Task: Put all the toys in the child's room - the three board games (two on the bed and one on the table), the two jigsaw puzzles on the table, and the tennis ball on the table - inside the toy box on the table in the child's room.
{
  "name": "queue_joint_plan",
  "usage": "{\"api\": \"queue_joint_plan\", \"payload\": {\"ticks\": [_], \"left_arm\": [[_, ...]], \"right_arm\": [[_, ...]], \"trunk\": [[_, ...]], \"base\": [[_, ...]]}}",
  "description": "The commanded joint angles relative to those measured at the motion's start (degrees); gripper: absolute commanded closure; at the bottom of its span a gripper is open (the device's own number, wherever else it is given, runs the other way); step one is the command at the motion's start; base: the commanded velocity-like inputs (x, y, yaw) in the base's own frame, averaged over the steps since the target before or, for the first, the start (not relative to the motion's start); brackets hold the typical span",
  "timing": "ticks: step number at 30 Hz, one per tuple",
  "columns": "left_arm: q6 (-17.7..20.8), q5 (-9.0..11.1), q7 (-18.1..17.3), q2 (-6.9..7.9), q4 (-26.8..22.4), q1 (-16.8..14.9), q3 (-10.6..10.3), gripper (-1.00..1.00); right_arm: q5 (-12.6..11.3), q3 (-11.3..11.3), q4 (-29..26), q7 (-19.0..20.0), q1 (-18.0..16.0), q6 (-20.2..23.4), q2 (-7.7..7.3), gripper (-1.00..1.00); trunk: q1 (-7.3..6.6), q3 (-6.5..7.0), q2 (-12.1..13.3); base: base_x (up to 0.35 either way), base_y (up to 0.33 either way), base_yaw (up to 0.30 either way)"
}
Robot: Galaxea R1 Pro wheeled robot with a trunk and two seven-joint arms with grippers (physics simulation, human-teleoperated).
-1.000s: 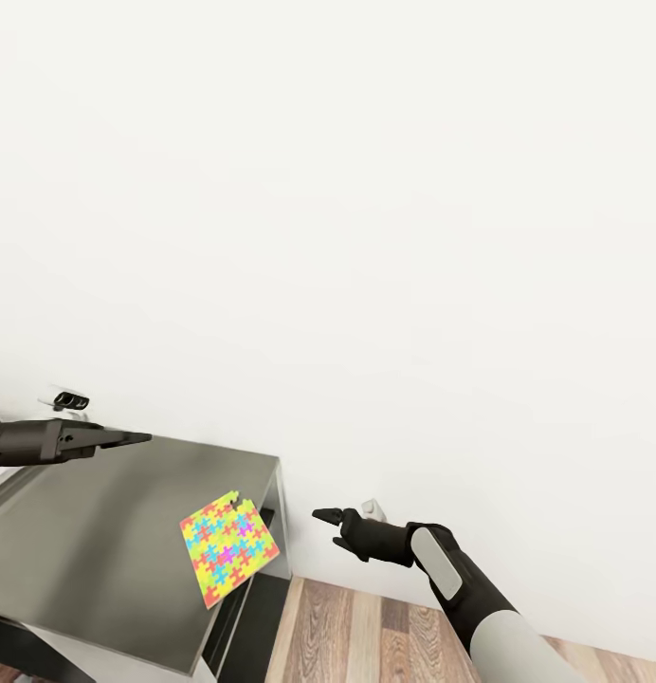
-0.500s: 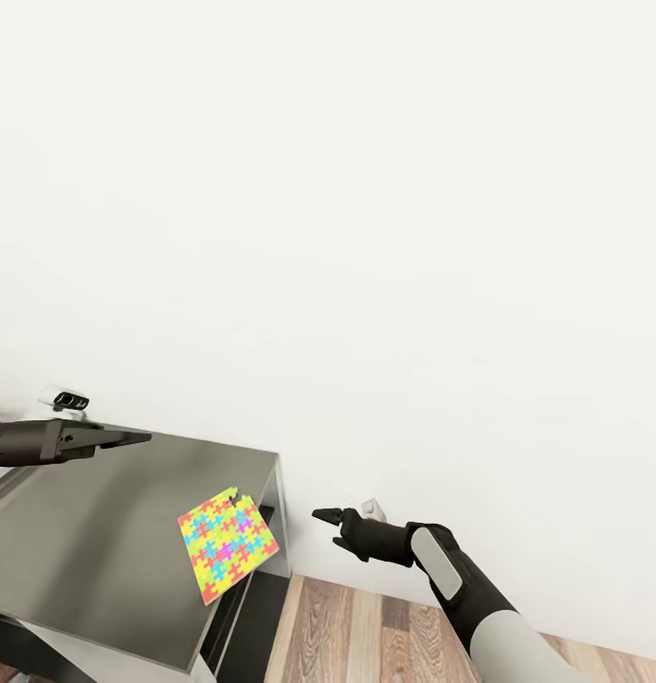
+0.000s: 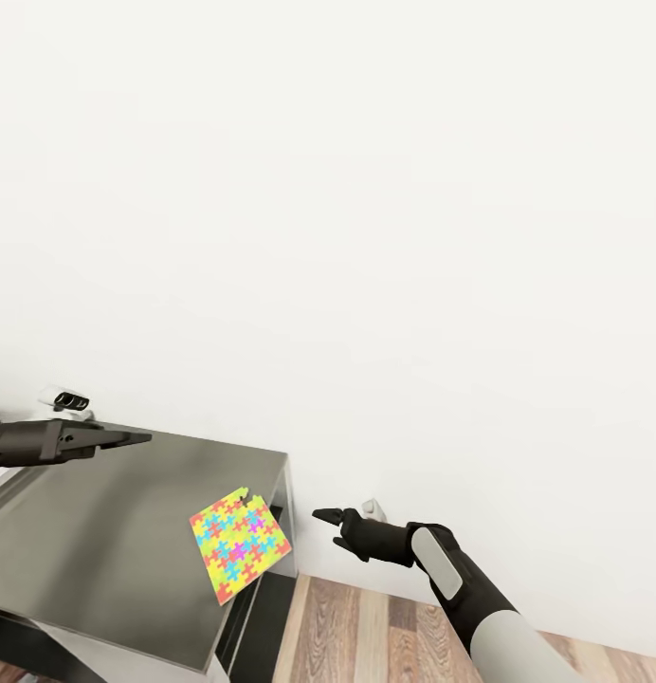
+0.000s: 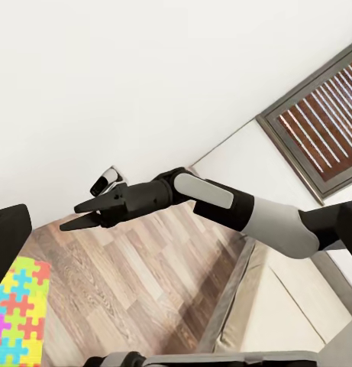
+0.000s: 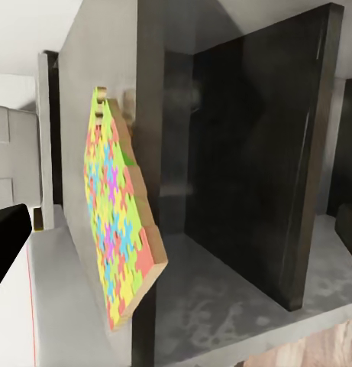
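White wall (image 3: pixel 366 190); puzzle (image 3: pixel 240 544) at table (image 3: pixel 91 541) corner.

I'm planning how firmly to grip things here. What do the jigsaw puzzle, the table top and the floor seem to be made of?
The jigsaw puzzle looks like thin, rigid, matte card or wood; the right wrist view shows a tan edge. The table top seems smooth grey laminate or metal with a soft sheen; which one is unclear. The floor looks like brown wood planks with visible grain and seams.

Bright, even, softly shadowed simulator light
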Motion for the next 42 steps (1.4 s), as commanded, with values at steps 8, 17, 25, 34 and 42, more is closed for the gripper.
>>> {"api": "queue_joint_plan", "payload": {"ticks": [8,17,25,34,42], "left_arm": [[0.6,0.0,-0.3,0.05,0.1,-0.1,-0.1,-1.0],[0.6,0.0,-0.3,0.04,0.3,-0.1,-0.1,-1.0],[0.6,0.0,-0.3,0.04,0.3,-0.1,-0.1,-1.0],[0.6,0.0,-0.3,0.0,0.4,-0.1,-0.1,-1.0],[0.6,0.0,-0.3,0.02,0.4,-0.1,-0.1,-1.0]], "right_arm": [[0.0,0.0,0.0,0.1,0.0,0.2,-0.02,-1.0],[0.0,0.0,0.0,0.1,0.0,0.2,-0.02,-1.0],[0.0,0.0,0.0,0.1,0.0,0.2,-0.02,-1.0],[0.0,0.0,0.0,0.1,0.0,0.2,-0.02,-1.0],[0.0,0.0,0.0,0.0,0.0,0.2,-0.02,-1.0]], "trunk": [[0.0,-0.06,0.0],[0.0,-0.06,0.0],[0.0,-0.06,0.0],[0.0,-0.06,0.0],[0.0,-0.06,0.0]], "base": [[0.0,0.155,0.0],[0.0,0.118,0.0],[0.0,0.103,0.0],[-0.109,0.031,0.0],[-0.009,0.002,0.0]]}}
